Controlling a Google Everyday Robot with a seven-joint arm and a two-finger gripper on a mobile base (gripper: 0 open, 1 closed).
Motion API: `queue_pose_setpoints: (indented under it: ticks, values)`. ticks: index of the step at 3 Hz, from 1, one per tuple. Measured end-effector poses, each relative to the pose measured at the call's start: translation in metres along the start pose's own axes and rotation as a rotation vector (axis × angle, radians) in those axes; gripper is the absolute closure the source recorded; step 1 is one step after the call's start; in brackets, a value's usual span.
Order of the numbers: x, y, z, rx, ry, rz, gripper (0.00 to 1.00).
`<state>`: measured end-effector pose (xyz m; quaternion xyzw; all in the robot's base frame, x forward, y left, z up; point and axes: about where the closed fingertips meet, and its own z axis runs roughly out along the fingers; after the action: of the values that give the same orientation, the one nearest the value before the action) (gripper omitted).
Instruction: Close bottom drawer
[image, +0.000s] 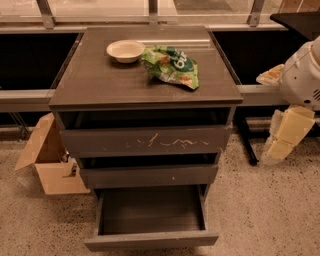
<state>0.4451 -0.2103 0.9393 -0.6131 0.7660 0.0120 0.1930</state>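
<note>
The bottom drawer (151, 240) of the dark grey-brown cabinet (100, 85) is pulled out toward me. Its low plain front panel sits near the lower edge of the view, and its shallow grey box shows nothing inside. Above it are the drawer front with a small white speck (149, 176) and the taller drawer front with white scratch marks (145, 141). My gripper (286, 136), cream-coloured below the white arm (302, 75), hangs at the right edge of the view. It is well to the right of the cabinet and above the floor, touching nothing.
A white bowl (125, 50) and a green snack bag (171, 65) lie on the cabinet top. An open cardboard box (47, 160) stands on the speckled floor to the left. Dark counters with a metal rail run behind, and a black leg (247, 142) stands to the right.
</note>
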Motion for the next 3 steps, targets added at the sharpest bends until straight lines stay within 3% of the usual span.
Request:
queue_pose_setpoints:
  ticks: [1, 2, 3]
  values:
    - [0.0, 0.001, 0.003, -0.006, -0.006, -0.004, 0.0]
    - [-0.005, 0.01, 0.047, -0.079, -0.076, -0.047, 0.0]
    - [-0.02, 0.035, 0.122, -0.166, -0.209, -0.156, 0.0]
